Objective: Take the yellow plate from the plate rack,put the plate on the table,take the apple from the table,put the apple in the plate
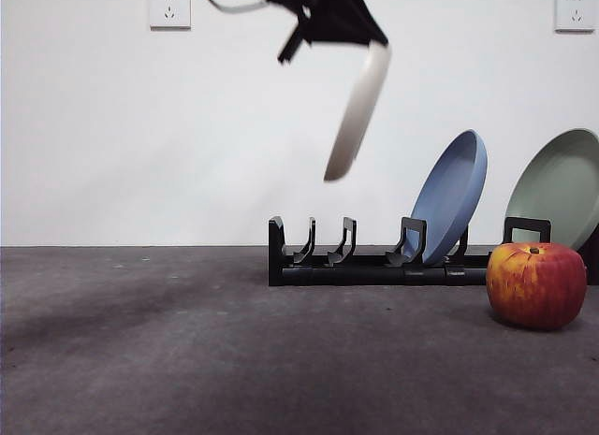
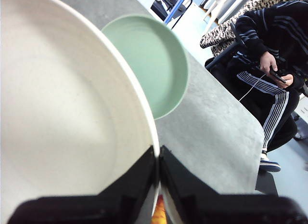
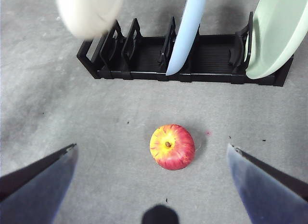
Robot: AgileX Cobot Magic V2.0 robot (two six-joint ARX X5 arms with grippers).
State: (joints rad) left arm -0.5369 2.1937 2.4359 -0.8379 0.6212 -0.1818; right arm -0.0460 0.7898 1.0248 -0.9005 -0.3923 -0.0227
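Now yellow plate between left jaws

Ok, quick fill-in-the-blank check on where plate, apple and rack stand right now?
1. The left gripper holds the yellow plate by its ____.
2. The plate rack still carries the blue plate and the ____ plate.
3. The apple rests on the ____.
4. The right gripper has its jaws ____ above the apple.

Missing words: rim; pale green; table; open

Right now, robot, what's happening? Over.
Left gripper shut on yellow plate, held high above the plate rack. Right gripper open over apple. Nothing blocking.
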